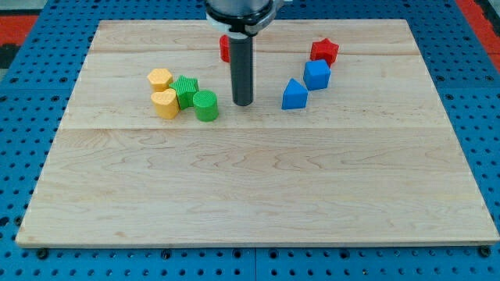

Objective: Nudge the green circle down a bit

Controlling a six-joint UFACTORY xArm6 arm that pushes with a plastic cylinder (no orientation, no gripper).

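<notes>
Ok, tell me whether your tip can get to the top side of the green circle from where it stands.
Probably yes. My tip stands just right of the green circle, with bare board between. The green star crowds its upper left only.

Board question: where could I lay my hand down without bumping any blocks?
The whole stretch below the green circle and blue triangle is bare. It is crowded at the top, around my tip.
</notes>
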